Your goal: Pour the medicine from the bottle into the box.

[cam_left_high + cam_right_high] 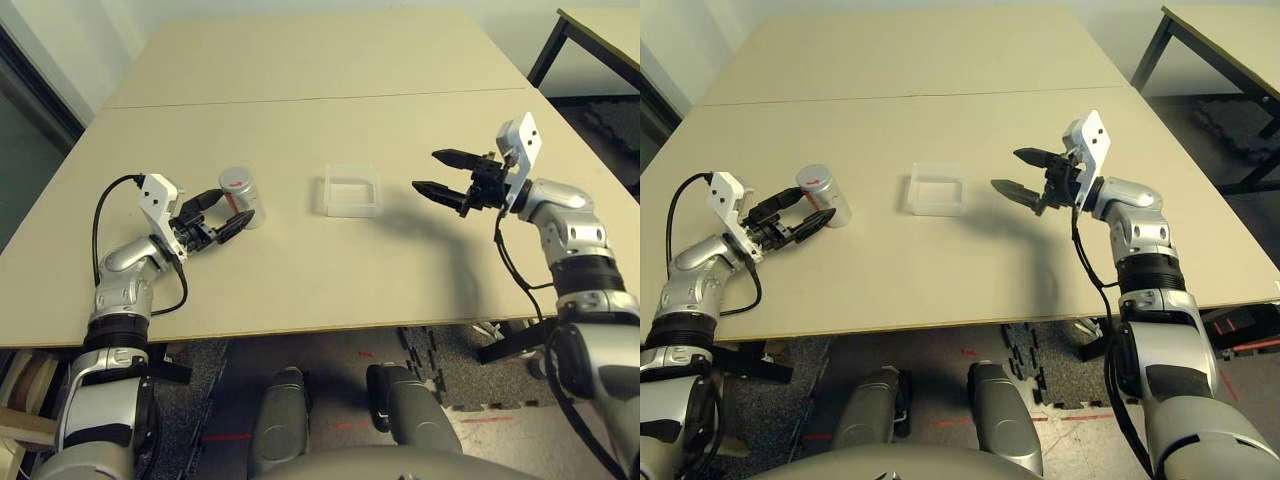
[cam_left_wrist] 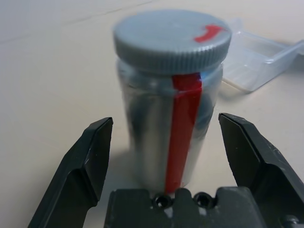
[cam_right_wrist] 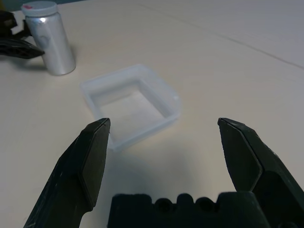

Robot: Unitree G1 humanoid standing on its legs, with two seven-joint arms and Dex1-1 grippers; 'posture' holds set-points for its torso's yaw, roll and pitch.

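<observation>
The bottle (image 1: 241, 196) stands upright on the table (image 1: 290, 280), toward the robot's left side, with its grey cap (image 2: 173, 38) fitted on top. The cap bears a red arrow, and a red stripe runs down the silver side of the bottle. The left gripper (image 1: 229, 214) is wide open at the bottle, one finger on either side of it; no grip is closed on it. Whether either finger touches the bottle cannot be determined.

The box (image 1: 351, 192), clear, shallow and open at the top, sits flat on the table to the right of the bottle, apart from it, between the two grippers. No contents are seen in it. The right gripper (image 1: 426, 171) is also wide open, holds nothing, and is positioned to the right of the box, above the table, its shadow (image 1: 450, 250) falling on the surface. A seam (image 1: 300, 99) crosses the table beyond the items.
</observation>
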